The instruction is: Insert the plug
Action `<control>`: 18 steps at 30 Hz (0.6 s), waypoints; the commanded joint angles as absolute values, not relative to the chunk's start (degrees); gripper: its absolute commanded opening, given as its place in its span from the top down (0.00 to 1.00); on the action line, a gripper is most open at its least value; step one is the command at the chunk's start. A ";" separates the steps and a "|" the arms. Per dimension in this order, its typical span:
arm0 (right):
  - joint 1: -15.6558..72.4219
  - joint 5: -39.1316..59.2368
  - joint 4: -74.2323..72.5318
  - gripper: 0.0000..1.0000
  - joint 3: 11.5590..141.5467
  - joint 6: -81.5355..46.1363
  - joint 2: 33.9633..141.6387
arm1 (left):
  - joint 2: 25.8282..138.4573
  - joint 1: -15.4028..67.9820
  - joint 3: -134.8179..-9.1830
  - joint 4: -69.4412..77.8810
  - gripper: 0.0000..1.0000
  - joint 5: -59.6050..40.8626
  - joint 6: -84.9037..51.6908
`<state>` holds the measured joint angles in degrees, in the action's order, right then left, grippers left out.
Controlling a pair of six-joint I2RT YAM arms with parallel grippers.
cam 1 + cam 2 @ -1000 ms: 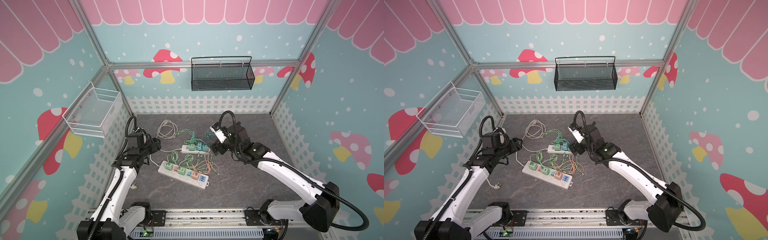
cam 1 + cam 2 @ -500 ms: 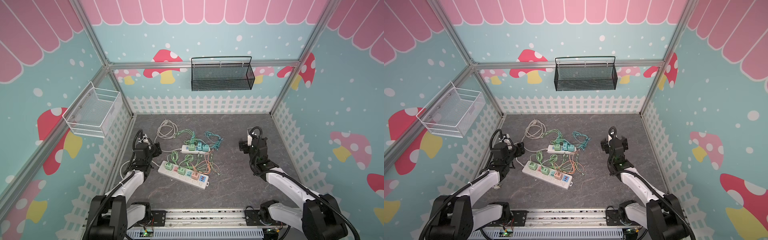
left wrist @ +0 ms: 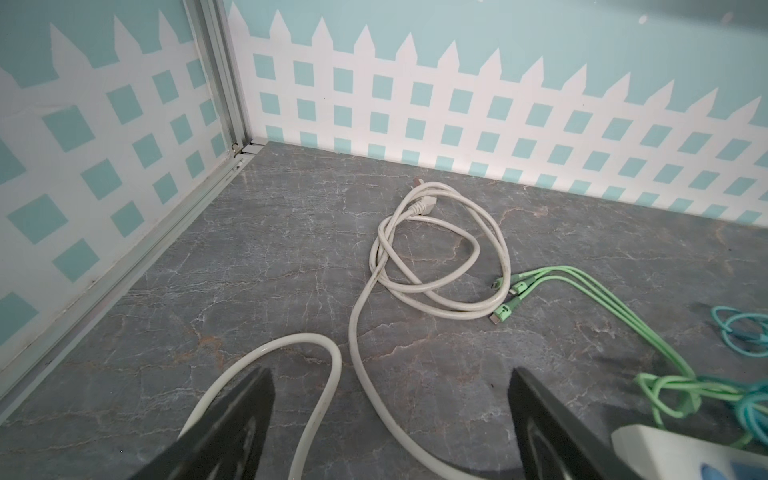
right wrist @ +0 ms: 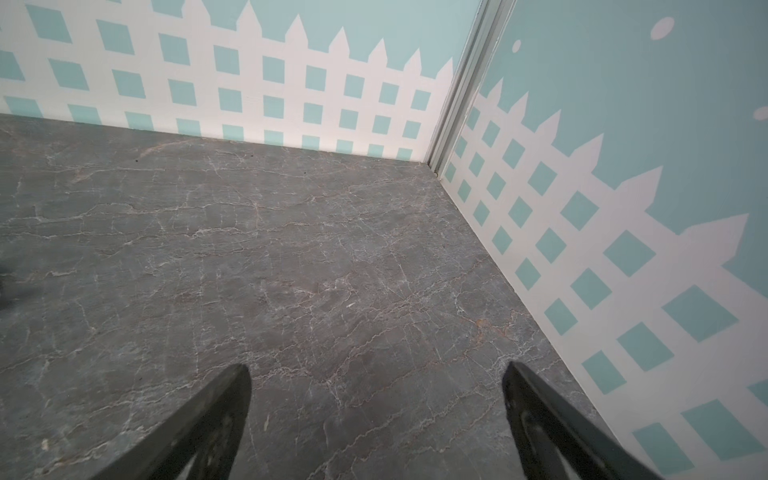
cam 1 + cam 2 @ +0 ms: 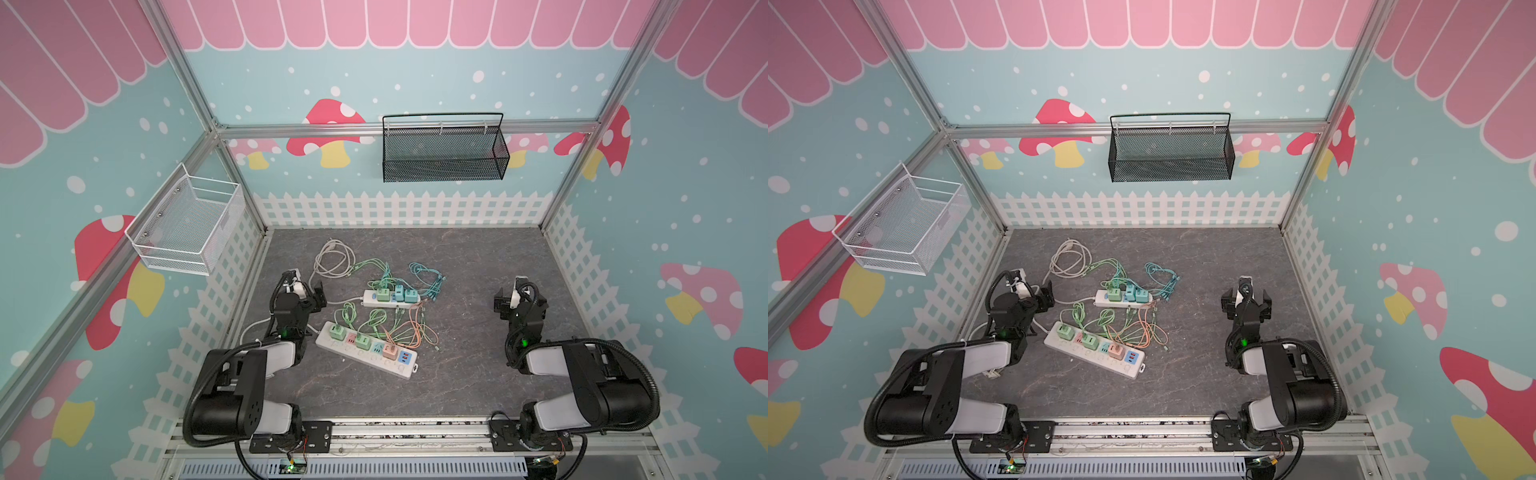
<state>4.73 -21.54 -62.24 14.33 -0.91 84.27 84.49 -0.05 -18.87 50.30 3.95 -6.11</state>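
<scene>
Both arms are resting folded low near the front of the dark grey marbled tabletop (image 5: 457,374), so the insertion is looking finished rather than under way. The left gripper (image 3: 392,376) is standing wide open and empty, and so is the right gripper (image 4: 376,370). The teal cube plug (image 5: 410,296) is sitting upright in the short white power strip (image 5: 369,297), between the two grippers and well apart from each. Any next move is calling only for a check that it is fully seated.

You can pass freely over bare table (image 5: 478,257) on the right and front; the cable tangle (image 5: 409,332), long power strip (image 5: 395,368) and short power strip (image 5: 372,297) crowd left-centre.
</scene>
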 commanded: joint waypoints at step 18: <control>1.23 -12.65 -75.04 0.02 11.35 -1.64 87.19 | 87.92 -0.66 -21.95 51.38 0.00 3.99 -3.87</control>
